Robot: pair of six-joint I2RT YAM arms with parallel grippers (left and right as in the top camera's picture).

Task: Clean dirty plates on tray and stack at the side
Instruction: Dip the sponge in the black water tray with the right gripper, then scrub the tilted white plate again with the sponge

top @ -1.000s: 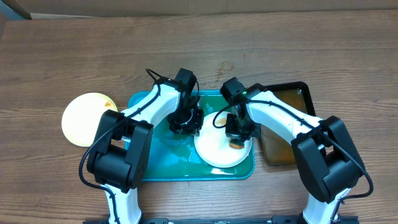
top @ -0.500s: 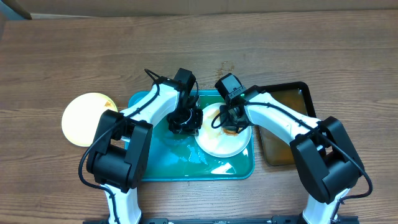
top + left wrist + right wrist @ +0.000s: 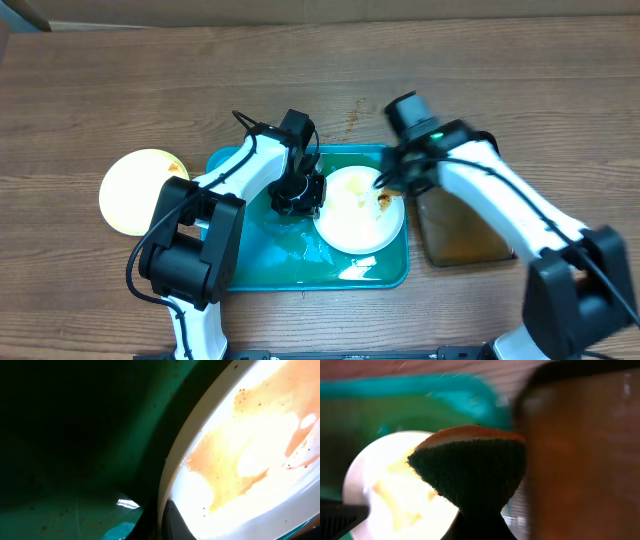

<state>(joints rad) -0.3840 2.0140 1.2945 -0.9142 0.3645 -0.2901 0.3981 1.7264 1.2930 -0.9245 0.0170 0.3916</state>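
A white plate (image 3: 352, 215) with pale brown smears lies in the right half of the teal tray (image 3: 250, 270). My left gripper (image 3: 299, 196) is shut on its left rim. In the left wrist view the plate (image 3: 250, 450) fills the right side, and my left gripper (image 3: 161, 524) pinches the rim with one finger on each side. My right gripper (image 3: 388, 186) is shut on a green and orange sponge (image 3: 383, 199) over the plate's right edge. The right wrist view shows the sponge (image 3: 470, 467) above the plate (image 3: 390, 495). A pale yellow plate (image 3: 138, 190) rests on the table left of the tray.
A black tray (image 3: 460, 245) of brownish water stands right of the teal tray and is also seen in the right wrist view as the black tray (image 3: 580, 460). Water pools in the teal tray near its front rim (image 3: 355, 268).
My right arm has swung right and back, carrying the sponge from the plate's front to its right edge. The white plate has slid toward the tray's far side. My left gripper holds its place.
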